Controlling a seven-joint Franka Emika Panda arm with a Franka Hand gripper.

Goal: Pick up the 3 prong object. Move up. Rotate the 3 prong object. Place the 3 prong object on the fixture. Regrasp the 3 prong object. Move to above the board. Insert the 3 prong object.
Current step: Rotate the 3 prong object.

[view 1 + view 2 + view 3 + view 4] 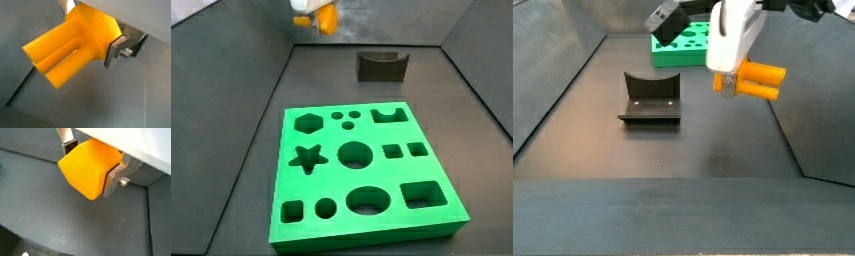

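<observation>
I have the gripper (731,72) clamped on the 3 prong object (751,81), held in the air clear of the floor with its prongs lying sideways; I judge that pose suits laying it on the fixture (651,100) for a regrasp. The fixture stands unobstructed with bare floor around it; beyond it, the board (687,49) lies by the far wall, well apart, untouched.

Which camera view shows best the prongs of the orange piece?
A wrist view: the orange piece fills it, prongs seen lengthwise, held in the gripper. The other wrist picture shows only its smooth block end. A side view shows the prongs smaller; in the remaining one the piece is tiny.
</observation>
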